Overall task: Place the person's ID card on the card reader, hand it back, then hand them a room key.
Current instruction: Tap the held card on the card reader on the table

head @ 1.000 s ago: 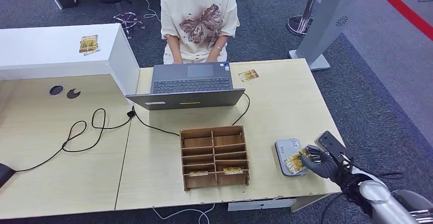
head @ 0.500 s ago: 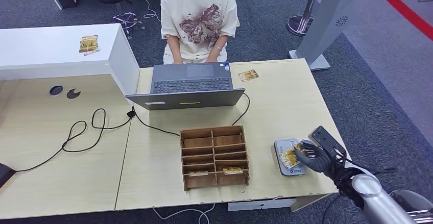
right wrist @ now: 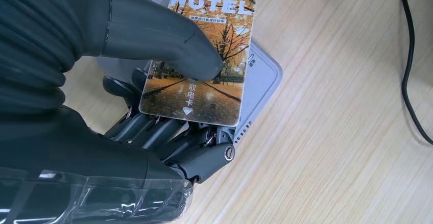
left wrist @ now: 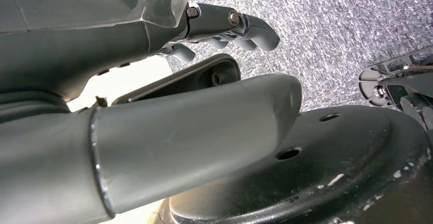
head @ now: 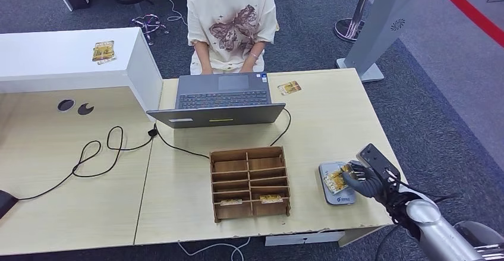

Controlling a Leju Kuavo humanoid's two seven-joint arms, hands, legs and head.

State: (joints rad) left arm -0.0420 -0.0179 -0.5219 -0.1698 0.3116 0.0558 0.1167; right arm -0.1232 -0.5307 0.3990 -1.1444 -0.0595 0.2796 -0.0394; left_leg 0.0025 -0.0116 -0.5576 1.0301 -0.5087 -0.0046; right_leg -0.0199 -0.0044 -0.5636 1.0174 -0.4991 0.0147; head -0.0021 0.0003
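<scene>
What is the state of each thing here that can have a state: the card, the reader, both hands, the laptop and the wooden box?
Card: pinched by the right hand, over the card reader.
Card reader: flat on the table.
Left hand: hanging above the carpet, holding nothing, fingers curled.
Laptop: open, facing the person.
Wooden organizer: two cards in its front slots.
</scene>
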